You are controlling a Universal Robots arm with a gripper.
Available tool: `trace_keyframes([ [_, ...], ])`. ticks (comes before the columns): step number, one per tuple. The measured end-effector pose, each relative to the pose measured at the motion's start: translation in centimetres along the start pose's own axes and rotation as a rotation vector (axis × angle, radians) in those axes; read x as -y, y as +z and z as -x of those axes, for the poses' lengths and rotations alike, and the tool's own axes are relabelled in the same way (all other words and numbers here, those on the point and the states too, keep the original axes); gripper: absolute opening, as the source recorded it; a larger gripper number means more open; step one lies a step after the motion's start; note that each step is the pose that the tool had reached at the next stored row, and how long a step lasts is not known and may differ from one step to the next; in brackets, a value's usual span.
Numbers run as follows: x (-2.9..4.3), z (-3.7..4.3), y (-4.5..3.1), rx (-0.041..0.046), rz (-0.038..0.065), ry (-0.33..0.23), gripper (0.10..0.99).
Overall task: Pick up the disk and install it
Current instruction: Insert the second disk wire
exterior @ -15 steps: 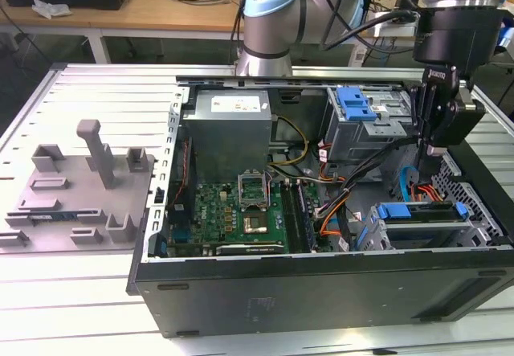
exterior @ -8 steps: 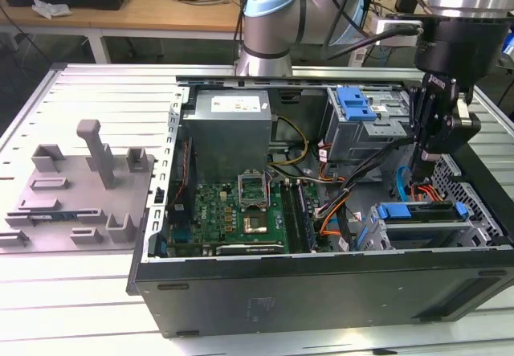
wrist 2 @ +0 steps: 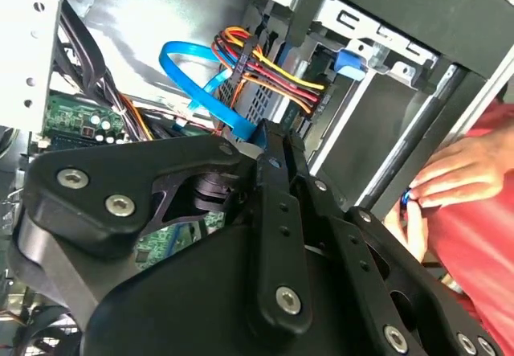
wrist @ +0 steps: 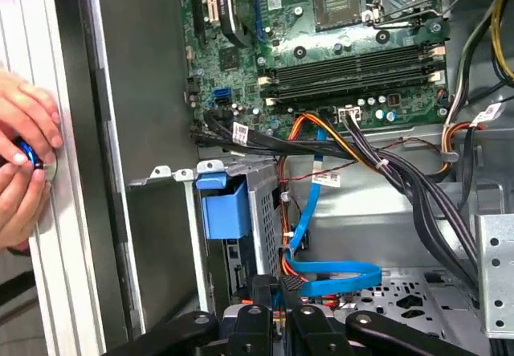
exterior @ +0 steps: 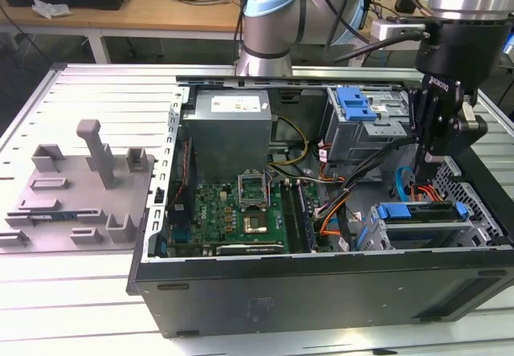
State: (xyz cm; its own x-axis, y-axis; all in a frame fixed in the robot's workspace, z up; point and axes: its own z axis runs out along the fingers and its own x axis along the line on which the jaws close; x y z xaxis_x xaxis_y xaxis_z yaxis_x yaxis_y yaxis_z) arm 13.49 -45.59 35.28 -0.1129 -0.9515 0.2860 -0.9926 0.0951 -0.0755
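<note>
The flat silver hard drive with a blue plastic rail frame (exterior: pixel 421 213) stands on edge in the drive bay at the open black computer case's (exterior: pixel 321 288) corner, at the exterior view's right. The black pincer (exterior: pixel 431 161) hangs just above it inside the case; it is nearly closed. A looping flat blue cable (wrist: pixel 337 276) and a red, yellow and black wire bundle (wrist 2: pixel 269 71) crowd the space around it. A grey plastic holder with upright posts (exterior: pixel 80 187) sits on the slatted metal surface (exterior: pixel 104 87). A person's hands (wrist: pixel 24 163) rest outside the case wall.

Even, bright indoor light, soft shadows inside the computer case (exterior: pixel 321 284), slight blur in both wrist views.
</note>
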Motion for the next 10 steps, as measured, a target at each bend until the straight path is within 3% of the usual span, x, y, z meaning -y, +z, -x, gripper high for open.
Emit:
trace_keyframes([
  [1,0.01,-0.11,0.03,0.0065,0.001,0.0,0.161],
  [3,0.06,-0.77,0.24,0.0615,0.007,0.002,0.161],
  [5,0.14,-1.43,0.44,0.0872,0.01,0.003,0.161],
  [7,0.25,-2.62,0.81,0.0948,0.01,0.003,0.161],
  [8,0.29,-2.97,0.91,0.1151,0.013,0.004,0.161],
  [9,0.32,-3.26,0.96,0.1432,0.016,0.005,0.161],
  [10,0.34,-3.44,1.01,0.157,0.017,0.006,0.161],
])
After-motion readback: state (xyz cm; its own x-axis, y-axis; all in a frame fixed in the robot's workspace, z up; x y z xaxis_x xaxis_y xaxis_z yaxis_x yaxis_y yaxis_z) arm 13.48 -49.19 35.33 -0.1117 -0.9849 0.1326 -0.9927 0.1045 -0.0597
